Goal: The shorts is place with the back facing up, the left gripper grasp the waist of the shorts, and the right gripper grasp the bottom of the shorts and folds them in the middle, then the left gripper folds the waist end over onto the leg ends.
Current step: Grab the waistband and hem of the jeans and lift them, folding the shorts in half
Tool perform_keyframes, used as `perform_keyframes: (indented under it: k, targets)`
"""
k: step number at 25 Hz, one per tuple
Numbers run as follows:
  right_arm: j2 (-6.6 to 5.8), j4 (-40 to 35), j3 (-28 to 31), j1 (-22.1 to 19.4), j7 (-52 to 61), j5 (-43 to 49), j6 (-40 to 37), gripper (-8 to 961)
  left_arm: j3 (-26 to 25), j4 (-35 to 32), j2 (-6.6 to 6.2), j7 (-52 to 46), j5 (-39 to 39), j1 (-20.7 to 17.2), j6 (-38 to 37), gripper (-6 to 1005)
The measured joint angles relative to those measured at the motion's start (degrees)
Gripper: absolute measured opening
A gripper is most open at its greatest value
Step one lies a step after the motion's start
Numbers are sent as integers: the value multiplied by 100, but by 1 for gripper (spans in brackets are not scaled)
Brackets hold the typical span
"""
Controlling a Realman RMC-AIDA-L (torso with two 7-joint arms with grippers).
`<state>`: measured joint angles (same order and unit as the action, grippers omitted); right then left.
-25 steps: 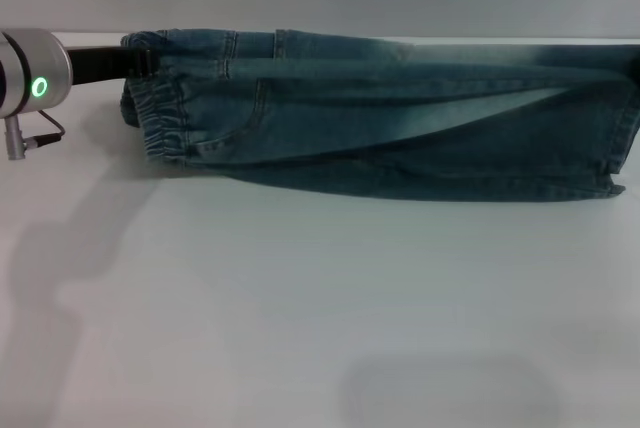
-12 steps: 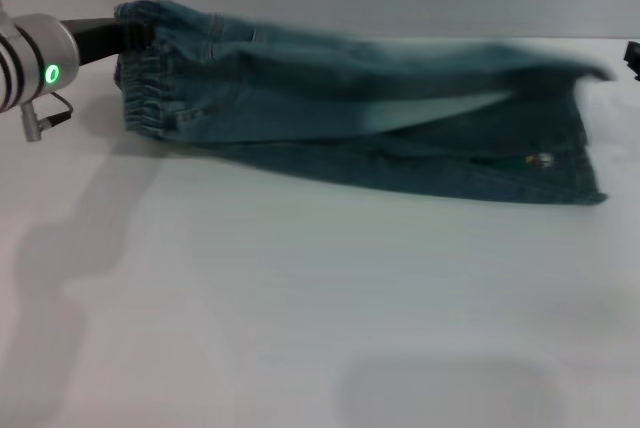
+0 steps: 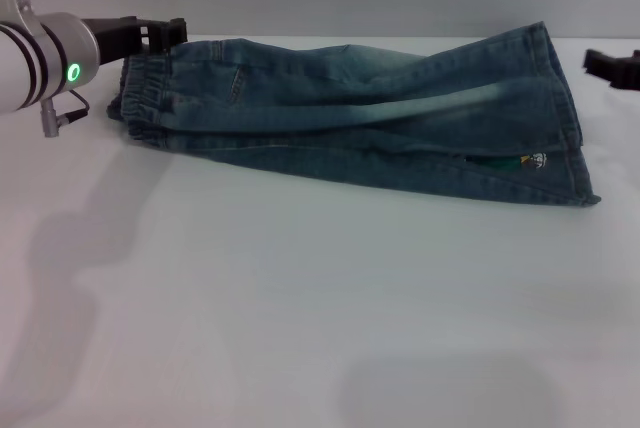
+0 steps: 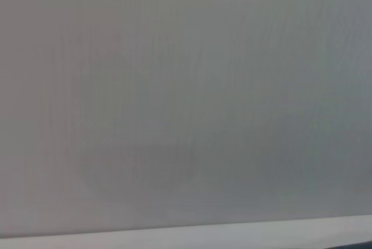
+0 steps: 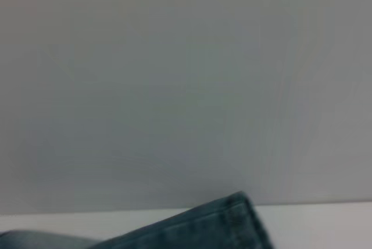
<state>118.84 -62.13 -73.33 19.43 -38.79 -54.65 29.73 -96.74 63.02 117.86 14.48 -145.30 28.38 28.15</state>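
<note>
Dim even light, soft shadows, hazy

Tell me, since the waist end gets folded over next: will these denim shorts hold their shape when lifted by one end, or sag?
Probably sag: the shorts lie in soft creases, folded lengthwise on the table. The gathered waist beside the left tool looks bunchy, so easy to pinch. Unlikely to roll; the far hem may drag.

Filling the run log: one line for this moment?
shorts: folded lengthwise, flat | left end effector: at waist | right end effector: off hem
</note>
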Motion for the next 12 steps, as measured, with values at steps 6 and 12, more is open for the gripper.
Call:
perform_keyframes:
  k: [6, 12]
  targets:
    - [14, -82, -522, -157, -7, -204, 26, 632, -22, -20, -14, 2, -33, -27, 194, 602]
    - [21, -259, -1005, -440, -317, -843, -18, 712, -107, -219, -22, 51, -49, -44, 332, 804]
